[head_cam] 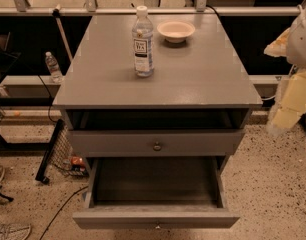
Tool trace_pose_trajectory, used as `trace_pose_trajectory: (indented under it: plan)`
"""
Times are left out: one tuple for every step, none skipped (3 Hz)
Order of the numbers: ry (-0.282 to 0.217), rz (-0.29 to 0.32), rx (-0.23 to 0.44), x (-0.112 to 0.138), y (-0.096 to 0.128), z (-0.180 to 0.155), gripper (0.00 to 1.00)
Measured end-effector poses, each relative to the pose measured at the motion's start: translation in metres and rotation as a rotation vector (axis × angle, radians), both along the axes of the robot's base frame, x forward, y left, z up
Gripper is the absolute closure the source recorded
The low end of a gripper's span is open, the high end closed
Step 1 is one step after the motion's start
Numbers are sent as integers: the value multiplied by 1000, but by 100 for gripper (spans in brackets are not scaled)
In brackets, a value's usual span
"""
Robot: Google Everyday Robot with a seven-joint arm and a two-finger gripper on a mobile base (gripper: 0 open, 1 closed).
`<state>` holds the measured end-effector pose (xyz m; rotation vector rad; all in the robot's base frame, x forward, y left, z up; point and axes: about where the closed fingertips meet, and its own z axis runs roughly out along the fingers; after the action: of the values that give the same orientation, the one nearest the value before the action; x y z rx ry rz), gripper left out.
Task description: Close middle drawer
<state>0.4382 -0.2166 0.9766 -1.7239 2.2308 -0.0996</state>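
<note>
The jaws hang at the right edge, fully open. Down-left of them the middle drawer (118, 218) stands pulled out, bare floor showing; up-left, a bottle (143, 41) and bowl (176, 30) stand on the tabletop (203, 79).

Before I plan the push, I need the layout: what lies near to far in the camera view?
The middle drawer, pulled open → top drawer → water bottle → bowl. The gripper sits at the right edge, beside the cabinet.
</note>
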Motion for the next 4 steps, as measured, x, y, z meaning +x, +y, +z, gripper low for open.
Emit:
trace_pose_trajectory:
  plan:
    - [0, 0, 0, 0, 0, 0, 0]
    - [42, -51, -15, -11, -7, -32, 0]
    - [109, -117, -14, -31, -20, -79, 0]
    - [164, -159, 8, -52, -25, -132, 0]
